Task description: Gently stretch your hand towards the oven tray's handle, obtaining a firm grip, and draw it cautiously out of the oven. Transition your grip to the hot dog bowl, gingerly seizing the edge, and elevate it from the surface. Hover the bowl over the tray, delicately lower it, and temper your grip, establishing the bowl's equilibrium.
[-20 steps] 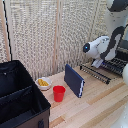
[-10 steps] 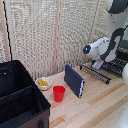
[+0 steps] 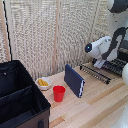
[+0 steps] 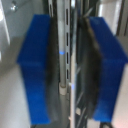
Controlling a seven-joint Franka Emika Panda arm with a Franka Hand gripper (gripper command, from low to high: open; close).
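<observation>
The hot dog bowl point(image 3: 43, 82) sits on the worktop point(image 3: 95, 102) at the exterior view's left, well apart from the end effector point(image 3: 98, 63) at the right, whose blue pads point(image 4: 35, 65) close around the oven tray's point(image 3: 112, 65) slats.

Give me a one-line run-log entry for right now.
phase: at tray | tool: blue pads astride slats of oven tray | hot dog bowl: on table by red cup, untouched
</observation>
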